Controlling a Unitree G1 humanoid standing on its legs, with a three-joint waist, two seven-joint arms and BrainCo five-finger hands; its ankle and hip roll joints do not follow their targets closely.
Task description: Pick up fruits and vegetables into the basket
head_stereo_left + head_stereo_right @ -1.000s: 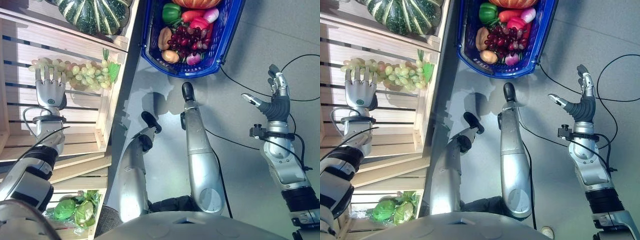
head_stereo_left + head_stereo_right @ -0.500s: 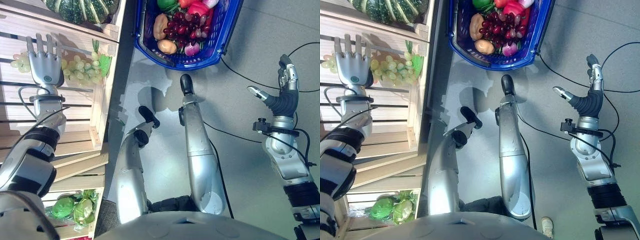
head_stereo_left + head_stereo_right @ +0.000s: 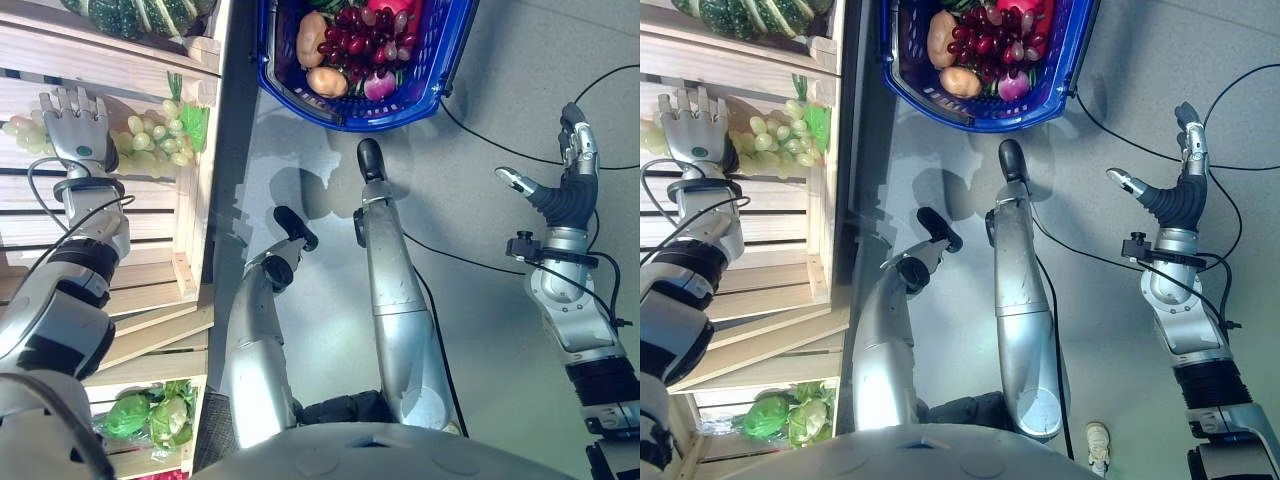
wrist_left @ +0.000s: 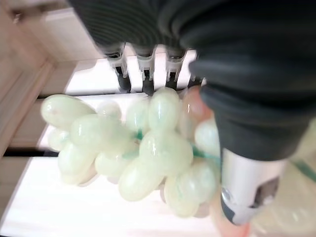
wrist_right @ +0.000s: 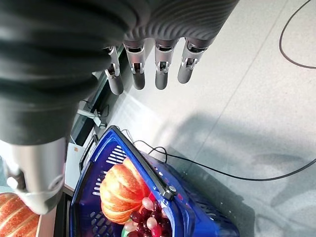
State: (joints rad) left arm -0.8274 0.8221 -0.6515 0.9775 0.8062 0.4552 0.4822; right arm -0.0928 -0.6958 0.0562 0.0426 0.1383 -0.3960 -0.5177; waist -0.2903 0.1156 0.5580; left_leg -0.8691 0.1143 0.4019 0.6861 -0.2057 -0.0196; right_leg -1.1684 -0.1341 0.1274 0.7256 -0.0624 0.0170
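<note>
a: closing on the grapes (image 4: 143,158) is the step in hand, i'd say. the left hand (image 3: 72,128) sits on the bunch in the crate (image 3: 150,210), fingers (image 4: 143,74) reaching past its far side, thumb on the near side.

b: are the fingers shut round it yet?

a: no, still spread open over it, and the wrist view shows grapes packed under the palm. call it an open hand, not a hold yet.

b: so how to do it well?

a: curl fingers and thumb toward each other round the thick middle, where the green stem runs, not the loose end that trails out beside the fingers. squeeze gently; the bunch looks soft and will likely sag either side of the fingers.

b: and then?

a: lift straight up clear of the crate wall before swinging across. the basket (image 3: 440,70) lies on the floor well apart from those fingers, already heaped with red grapes (image 3: 350,40) and a potato (image 3: 327,82).

b: the right hand?

a: right hand (image 3: 565,195) hangs idle over the floor, fingers spread and holding nothing.
</note>
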